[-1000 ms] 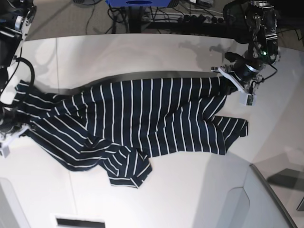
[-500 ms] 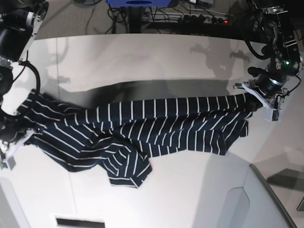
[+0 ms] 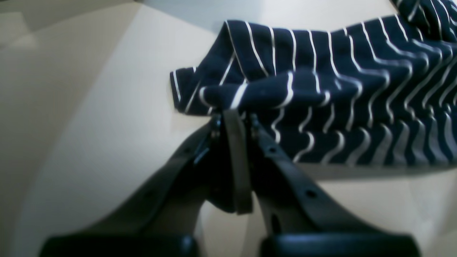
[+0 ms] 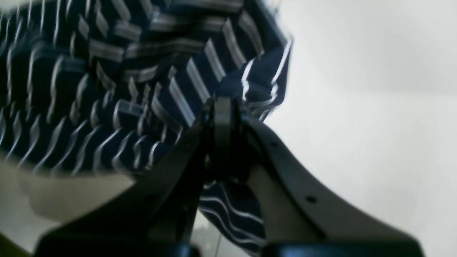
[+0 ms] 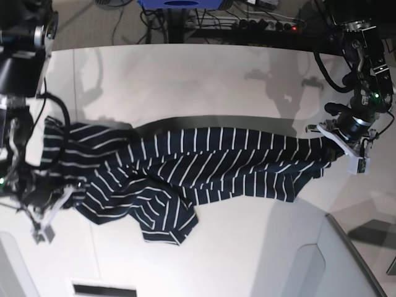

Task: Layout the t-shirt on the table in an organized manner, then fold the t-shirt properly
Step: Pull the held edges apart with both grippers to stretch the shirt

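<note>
The t-shirt (image 5: 185, 164), dark navy with thin white stripes, is stretched in a rumpled band across the white table (image 5: 185, 80). Part of it lies bunched toward the front left. In the base view my left gripper (image 5: 330, 148) is at the shirt's right end, shut on the fabric. The left wrist view shows the gripper (image 3: 234, 112) pinching a folded edge of the t-shirt (image 3: 321, 89) above the table (image 3: 107, 107). My right gripper (image 5: 64, 195) holds the shirt's left end. In the right wrist view it (image 4: 223, 105) is shut on the blurred striped t-shirt (image 4: 107, 89).
Cables and a power strip (image 5: 260, 25) lie on the floor beyond the table's curved far edge. A blue object (image 5: 179, 3) stands at the top centre. A grey panel (image 5: 359, 260) cuts across the front right corner. A dark slot (image 5: 102, 289) sits at the front edge.
My right gripper has moved toward the table's front and inward, dragging the shirt's left end with it. The left gripper has moved up and to the right, and the shirt hangs between them.
</note>
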### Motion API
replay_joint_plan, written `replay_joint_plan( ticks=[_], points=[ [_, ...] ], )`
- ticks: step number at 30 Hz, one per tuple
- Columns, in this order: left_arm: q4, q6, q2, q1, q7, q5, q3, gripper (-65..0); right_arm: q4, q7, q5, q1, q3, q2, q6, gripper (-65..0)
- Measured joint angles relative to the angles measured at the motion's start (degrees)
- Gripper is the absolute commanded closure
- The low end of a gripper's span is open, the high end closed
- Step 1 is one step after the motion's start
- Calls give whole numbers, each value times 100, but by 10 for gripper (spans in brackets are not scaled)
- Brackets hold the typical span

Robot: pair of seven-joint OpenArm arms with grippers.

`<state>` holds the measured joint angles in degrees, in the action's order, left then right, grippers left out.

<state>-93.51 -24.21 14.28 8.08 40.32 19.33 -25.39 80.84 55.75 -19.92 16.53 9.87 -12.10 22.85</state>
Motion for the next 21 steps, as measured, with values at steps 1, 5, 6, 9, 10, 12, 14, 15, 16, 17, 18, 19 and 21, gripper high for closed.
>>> replay_joint_plan(
  ticks=[1,5,6,9,10,12,14,15,16,17,18,19,21],
  points=[
    [87,-2,0,-66,-22,4,2,0,-299,-140,-7,214,-13,-15,-7,-6],
    [341,7,-24,-142,-20,0,-2,0,-1670,-804,-7,826,-33,-33,20,-6],
    [363,15,-33,-120,-17,-2,-2,0,-1941,-986,-4,896,-87,-57,17,-6],
    [376,15,-44,-107,-20,0,2,0,-2570,-1862,61,1029,-905,-282,15,-9],
    [376,15,-46,-109,-20,0,4,0,-2710,-2232,59,1071,-1231,-354,15,-15],
    [376,15,-46,-107,-20,0,9,0,-3012,-2765,24,1213,-1753,-376,-33,-44],
    [378,15,-44,-107,-15,-2,9,0,-3434,-2809,-22,1423,-2116,-310,15,-150],
    [380,15,-42,-107,-17,-2,11,0,-3556,-2682,-22,1491,-2186,-275,26,-215],
    [380,22,-31,-107,-22,-2,72,0,-3604,-2581,-22,1506,-2197,-269,31,-276],
    [380,24,-9,-105,-20,-7,168,0,-3609,-2420,-35,1513,-2164,-291,17,-327],
    [380,20,7,-94,-22,-4,275,0,-3602,-2236,-35,1510,-2044,-321,15,-377],
    [376,20,4,-61,-35,-2,367,0,-3501,-2090,9,1471,-1799,-343,9,-404],
    [374,-2,-37,-9,-46,-260,522,0,-2999,-1751,-42,1235,-984,-385,-11,-416]
  ],
)
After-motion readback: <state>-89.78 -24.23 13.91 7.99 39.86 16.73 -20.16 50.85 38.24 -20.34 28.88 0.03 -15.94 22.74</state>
